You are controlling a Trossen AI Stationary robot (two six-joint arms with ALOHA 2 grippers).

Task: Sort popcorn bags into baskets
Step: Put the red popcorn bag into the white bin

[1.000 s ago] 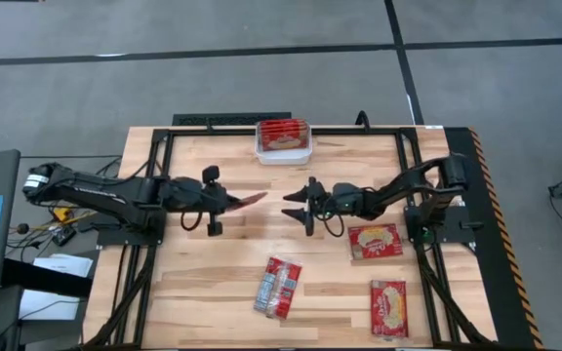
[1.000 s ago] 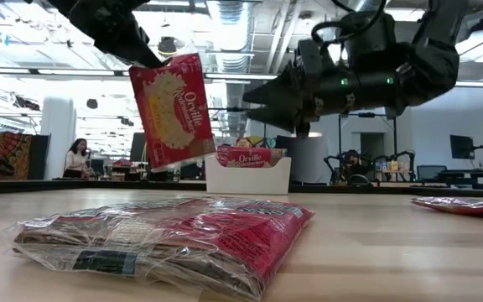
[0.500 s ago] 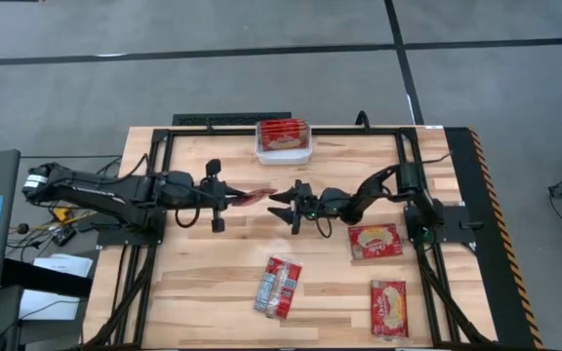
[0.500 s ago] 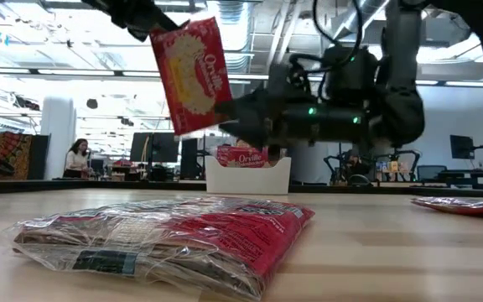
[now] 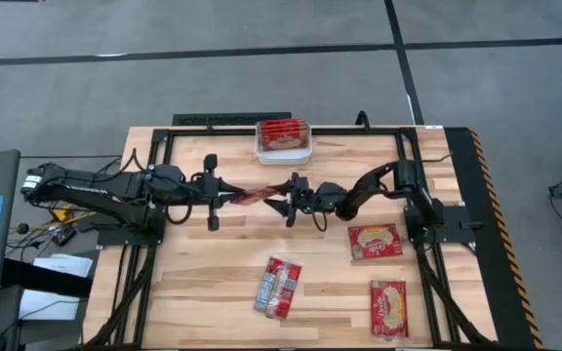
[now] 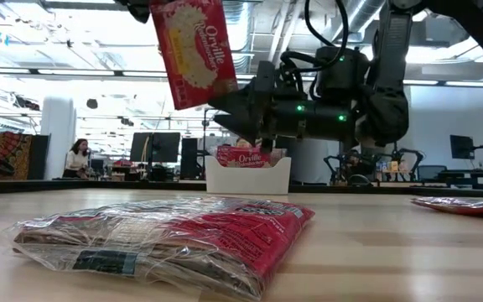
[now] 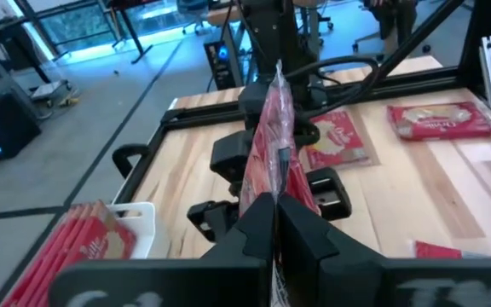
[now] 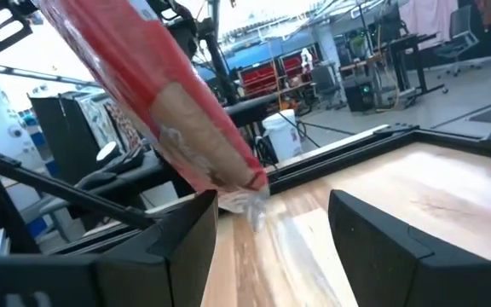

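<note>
Left gripper (image 5: 230, 195) clamps a popcorn bag (image 5: 252, 196), seen edge-on at frame centre from above; the low view shows its printed face. Right gripper (image 5: 281, 195), fingers spread, has advanced to the bag's end.

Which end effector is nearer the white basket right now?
Roughly equal; the left end effector holds a popcorn bag left of the basket, the right end effector sits almost directly below it.

We view the pale wooden table (image 5: 213, 292) from overhead, level at table-top height, and close from both wrists.
</note>
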